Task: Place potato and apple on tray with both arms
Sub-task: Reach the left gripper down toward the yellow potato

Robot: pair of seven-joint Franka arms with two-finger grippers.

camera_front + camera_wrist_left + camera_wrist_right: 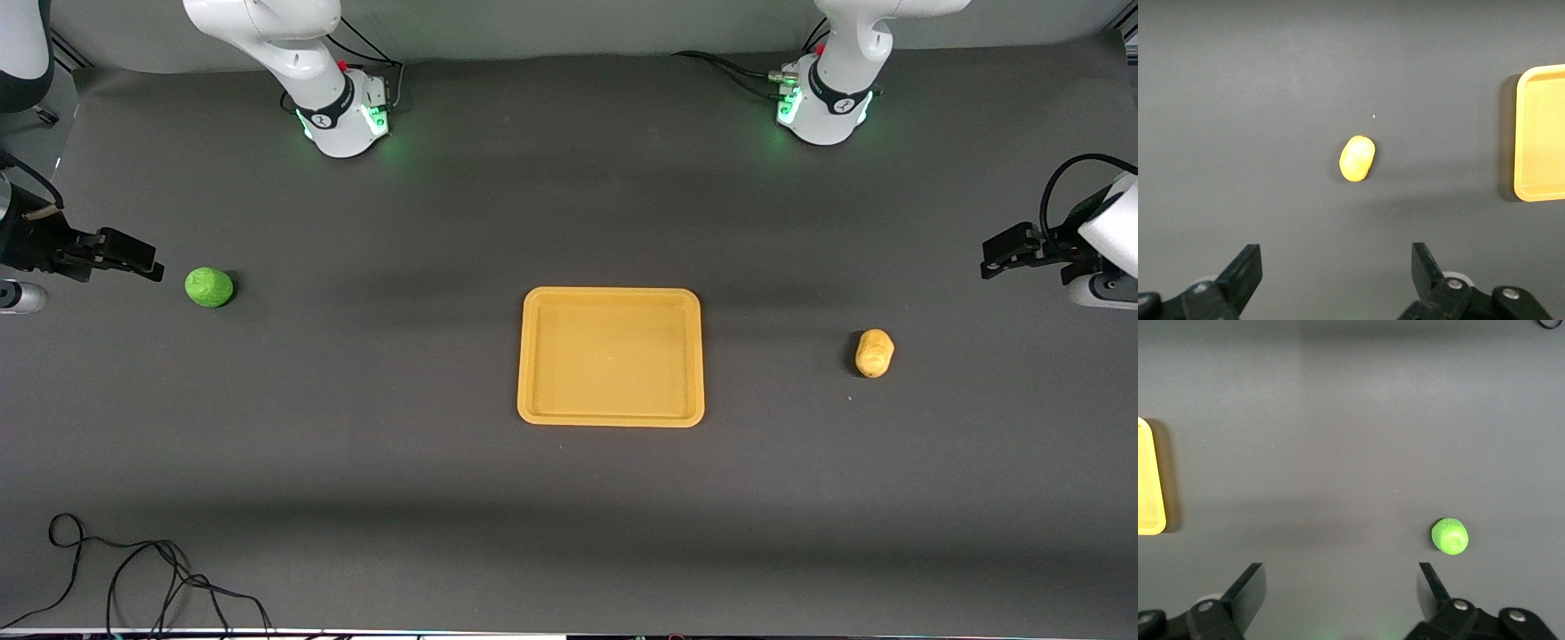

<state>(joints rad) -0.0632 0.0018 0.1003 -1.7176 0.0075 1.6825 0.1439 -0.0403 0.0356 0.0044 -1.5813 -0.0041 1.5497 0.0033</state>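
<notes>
The yellow-orange tray (611,356) lies empty in the middle of the table. The green apple (209,287) sits on the mat toward the right arm's end. The tan potato (874,353) sits toward the left arm's end. My right gripper (147,265) is open and empty over the mat beside the apple. My left gripper (989,258) is open and empty over the mat at the table's end, apart from the potato. The left wrist view shows the potato (1357,159), the tray's edge (1541,133) and open fingers (1245,270). The right wrist view shows the apple (1449,536), the tray's corner (1148,480) and open fingers (1248,590).
The two arm bases (342,116) (827,107) stand along the table's edge farthest from the front camera. A loose black cable (133,578) lies at the nearest edge toward the right arm's end. Dark grey mat (400,400) covers the table.
</notes>
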